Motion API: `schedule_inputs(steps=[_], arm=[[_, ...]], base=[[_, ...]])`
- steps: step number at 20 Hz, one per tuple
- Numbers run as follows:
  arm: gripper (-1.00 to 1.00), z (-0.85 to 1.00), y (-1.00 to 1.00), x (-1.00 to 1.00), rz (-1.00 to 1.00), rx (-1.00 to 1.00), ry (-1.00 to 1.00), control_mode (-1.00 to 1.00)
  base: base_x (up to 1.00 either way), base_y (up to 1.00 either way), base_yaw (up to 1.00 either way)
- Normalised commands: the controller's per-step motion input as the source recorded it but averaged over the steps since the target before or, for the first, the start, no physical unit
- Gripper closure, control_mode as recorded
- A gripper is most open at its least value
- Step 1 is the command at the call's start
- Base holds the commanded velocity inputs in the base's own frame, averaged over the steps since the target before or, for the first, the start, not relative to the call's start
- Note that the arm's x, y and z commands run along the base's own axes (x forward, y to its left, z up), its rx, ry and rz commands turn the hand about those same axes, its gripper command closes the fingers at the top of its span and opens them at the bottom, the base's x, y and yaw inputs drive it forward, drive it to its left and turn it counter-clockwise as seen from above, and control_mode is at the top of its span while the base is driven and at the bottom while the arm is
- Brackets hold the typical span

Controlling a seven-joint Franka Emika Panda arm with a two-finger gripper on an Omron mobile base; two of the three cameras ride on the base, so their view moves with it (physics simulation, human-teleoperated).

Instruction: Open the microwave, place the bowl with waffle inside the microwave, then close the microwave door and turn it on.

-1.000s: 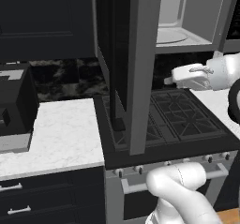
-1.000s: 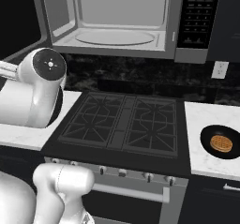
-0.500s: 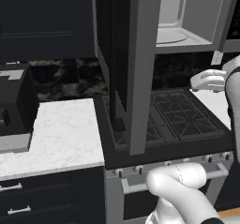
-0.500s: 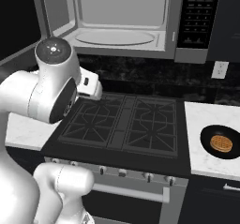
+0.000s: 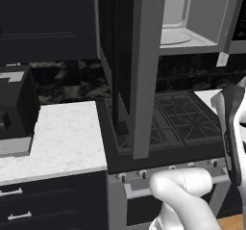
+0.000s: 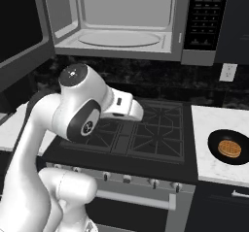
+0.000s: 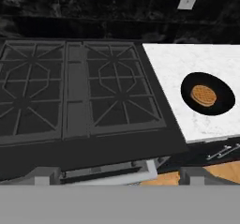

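Observation:
The microwave [image 6: 126, 20] hangs above the stove with its cavity and pale turntable [image 6: 119, 38] showing. The microwave door [image 5: 132, 65] is swung out wide to the left, edge-on in the left base view. The black bowl [image 7: 207, 94] holding a round waffle [image 7: 203, 95] sits on the white counter [image 7: 168, 63] right of the stove; the right base view shows this bowl [image 6: 228, 148] too. My gripper [image 7: 119, 176] hovers over the stove's front edge, left of the bowl and well apart from it. It is open, its fingertips [image 7: 47, 175] wide apart with nothing between them.
The black gas cooktop [image 6: 146, 129] lies under my arm. A black boxy appliance [image 5: 14, 108] stands on the left counter. The microwave's control panel [image 6: 204, 17] is right of the cavity, and a wall outlet [image 6: 227, 72] is below it. The open door juts out over the stove's left side.
My arm has swung from the left side to over the stove, with the hand turning toward the right counter. The gripper stays open. Door and bowl have not moved.

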Motion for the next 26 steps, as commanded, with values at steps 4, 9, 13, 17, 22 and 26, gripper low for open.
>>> schedule_inputs(steps=[4, 9, 13, 17, 22, 26], arm=[[-1.0, -0.27, -1.0, 0.25, -0.31, -0.17, 0.24, -1.0], [-1.0, -0.35, -1.0, 0.31, -0.23, -0.08, 0.23, -1.0], [-1.0, -0.38, -1.0, 0.42, -0.15, 0.0, 0.17, -1.0], [-1.0, -0.32, -1.0, 0.41, -0.01, 0.11, 0.07, -1.0], [-1.0, -0.13, -0.82, 0.06, 0.1, 0.1, 0.0, -1.0], [-1.0, -0.09, -0.51, 0.13, 0.11, 0.06, 0.0, -1.0]], base=[[0.0, 0.0, 0.0], [0.0, 0.0, 0.0], [0.0, 0.0, 0.0], [0.0, 0.0, 0.0], [0.0, 0.0, 0.0], [0.0, 0.0, 0.0]])
